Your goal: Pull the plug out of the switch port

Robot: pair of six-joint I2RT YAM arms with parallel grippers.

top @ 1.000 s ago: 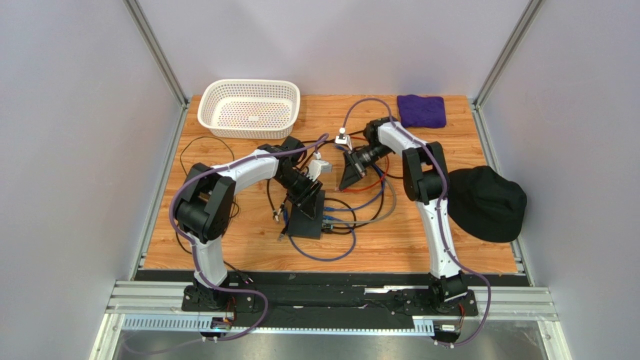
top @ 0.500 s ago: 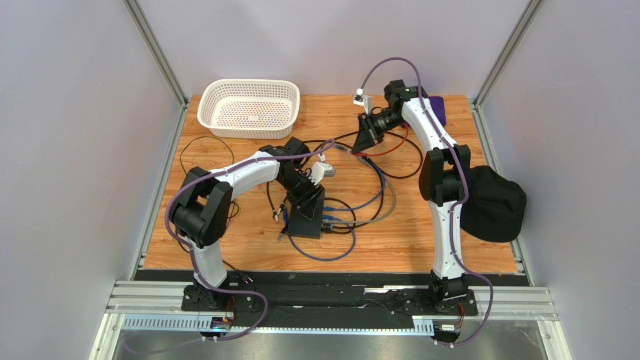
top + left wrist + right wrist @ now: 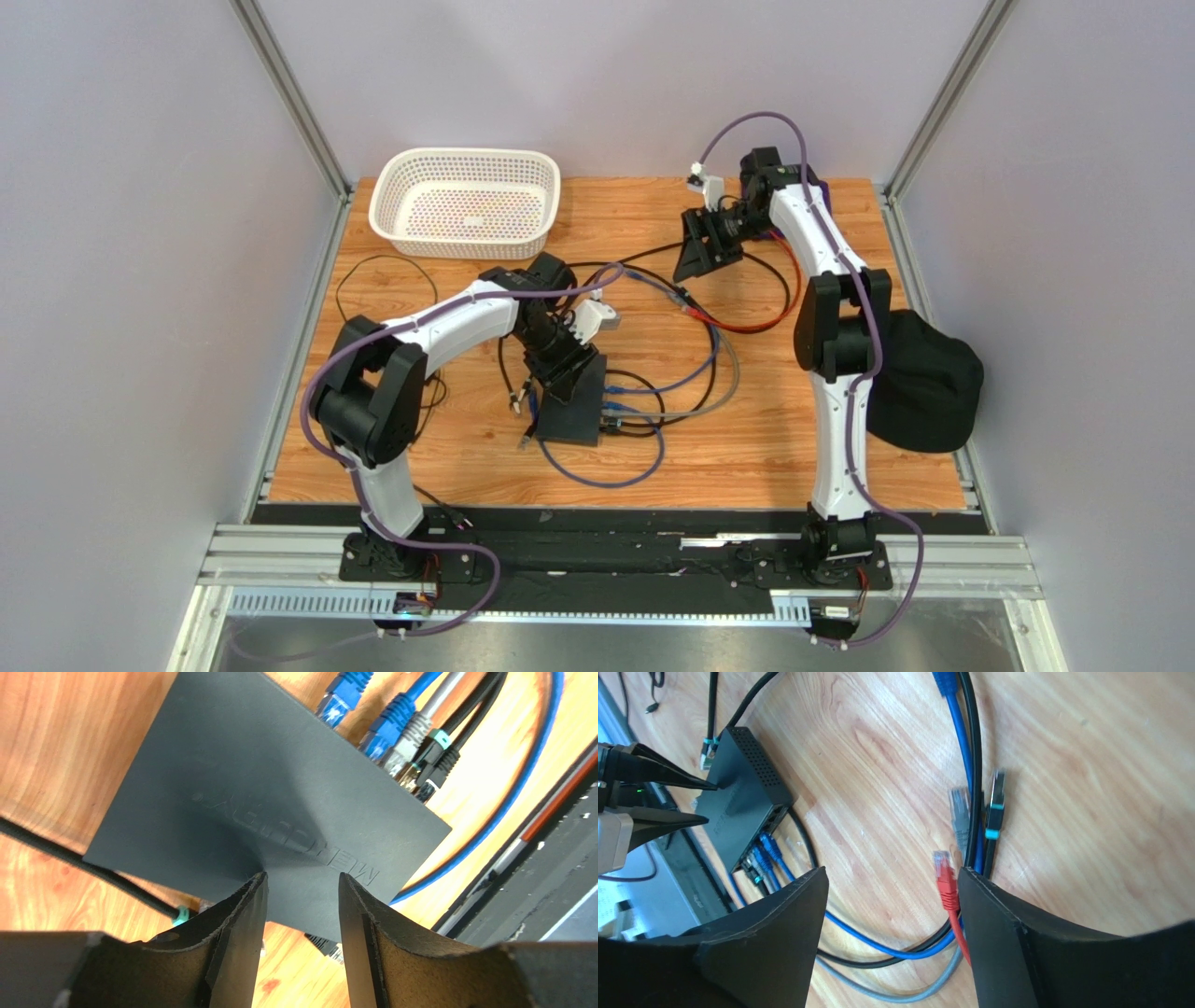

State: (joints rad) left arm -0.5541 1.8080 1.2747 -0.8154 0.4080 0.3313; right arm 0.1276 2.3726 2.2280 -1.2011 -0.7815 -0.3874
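The right gripper [image 3: 891, 875] stood wide open with nothing between its fingers, over the far side of the table [image 3: 786, 448]. Below it a red plug [image 3: 943, 871] lay loose on the wood, close by a grey plug [image 3: 959, 815] and a teal-banded black plug [image 3: 994, 808]. The left gripper [image 3: 302, 877] had its jaws partly spread and gripped nothing. Its tips were down at the top of the switch [image 3: 267, 805], though contact could not be told. The switch sat near the table's middle, with blue plugs [image 3: 337, 703] seated along one edge. At the far left corner, a white basket [image 3: 463, 203] showed only its perforated floor.
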